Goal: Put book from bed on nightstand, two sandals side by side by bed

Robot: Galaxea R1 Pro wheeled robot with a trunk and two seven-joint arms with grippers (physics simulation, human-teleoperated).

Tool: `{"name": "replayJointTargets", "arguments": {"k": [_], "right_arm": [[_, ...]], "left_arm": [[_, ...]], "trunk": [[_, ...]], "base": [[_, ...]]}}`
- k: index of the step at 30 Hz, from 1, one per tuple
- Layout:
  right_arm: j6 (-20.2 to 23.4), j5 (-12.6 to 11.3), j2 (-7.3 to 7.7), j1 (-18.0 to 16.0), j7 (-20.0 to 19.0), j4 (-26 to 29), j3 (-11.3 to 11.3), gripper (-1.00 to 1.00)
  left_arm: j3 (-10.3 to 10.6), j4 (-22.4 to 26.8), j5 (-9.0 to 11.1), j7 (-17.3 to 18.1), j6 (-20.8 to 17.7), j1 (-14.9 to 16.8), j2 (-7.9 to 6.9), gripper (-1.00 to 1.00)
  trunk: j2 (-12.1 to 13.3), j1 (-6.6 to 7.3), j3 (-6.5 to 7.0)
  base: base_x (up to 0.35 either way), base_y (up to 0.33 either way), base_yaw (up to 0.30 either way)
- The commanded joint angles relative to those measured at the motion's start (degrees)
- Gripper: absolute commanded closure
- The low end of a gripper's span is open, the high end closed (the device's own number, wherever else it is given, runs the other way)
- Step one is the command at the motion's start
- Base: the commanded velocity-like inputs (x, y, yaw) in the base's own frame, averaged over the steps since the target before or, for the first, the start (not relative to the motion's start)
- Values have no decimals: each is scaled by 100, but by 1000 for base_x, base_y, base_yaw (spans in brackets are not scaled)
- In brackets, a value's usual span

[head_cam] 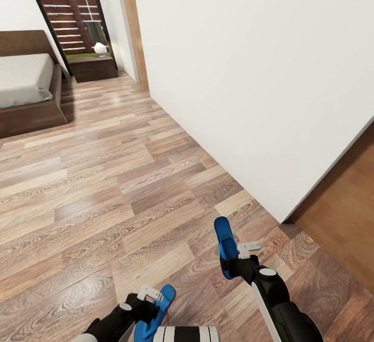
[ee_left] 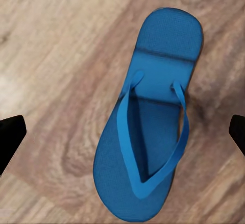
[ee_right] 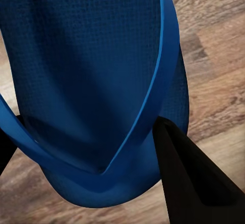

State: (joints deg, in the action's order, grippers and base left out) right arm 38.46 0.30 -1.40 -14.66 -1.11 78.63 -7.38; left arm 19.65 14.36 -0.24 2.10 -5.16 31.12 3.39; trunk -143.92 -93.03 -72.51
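Right end effector (head_cam: 235,259): closed on a blue sandal (head_cam: 224,238); in the right wrist view a dark finger (ee_right: 189,178) presses against the sole's edge near the toe post, so I judge the grip firm.
Right sandal axis: lifted off the floor, long axis pointing away from the robot, roughly along the white wall (head_cam: 249,87).
Left end effector (head_cam: 148,300): fingers spread wide; the left wrist view shows its dark fingertips (ee_left: 10,137) at either side, well apart from the sandal between them, holding nothing.
Left sandal (ee_left: 148,117): lies flat on the wood-plank floor (head_cam: 104,191), straps up, directly under the left end effector, long axis running across the gap between the fingers.
Nearer arm: the left, clearly, for this second sandal.
Bed (head_cam: 26,84): far across the floor, at the room's far left, well apart from both sandals.
Nightstand (head_cam: 93,66): beyond the bed's corner, carrying a small white lamp (head_cam: 99,48).
Book: not identifiable here.
In the way: nothing on the floor towards the bed.
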Motion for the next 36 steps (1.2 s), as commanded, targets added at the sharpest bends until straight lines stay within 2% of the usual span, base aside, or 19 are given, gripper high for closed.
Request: {"name": "replayJointTargets", "arguments": {"k": [1,5,9,20,26,36], "right_arm": [[30,-3,-1,-2,5,6,1,100],[30,-3,-1,-2,5,4,0,100],[30,3,-1,-2,5,4,0,100],[30,1,-1,-2,5,4,0,100],[30,4,-1,-2,5,4,0,100],[27,9,-1,-2,5,127,-42,100]], "left_arm": [[4,12,-3,12,-32,14,-3,-100],[4,13,-3,10,-31,34,-1,-100],[4,14,-4,10,-30,40,1,-100],[4,19,-10,9,-23,43,-4,-100],[4,22,-9,9,22,46,0,-100],[4,69,-11,9,48,45,-3,-100]], "trunk": [[-2,1,-4],[-2,1,-4],[-7,-9,-93],[-7,-9,-93],[-15,-25,-226],[-15,-25,-226]], "base": [[0,0,0],[0,0,0],[0,0,0],[0,0,0],[0,0,0],[0,0,0]]}}
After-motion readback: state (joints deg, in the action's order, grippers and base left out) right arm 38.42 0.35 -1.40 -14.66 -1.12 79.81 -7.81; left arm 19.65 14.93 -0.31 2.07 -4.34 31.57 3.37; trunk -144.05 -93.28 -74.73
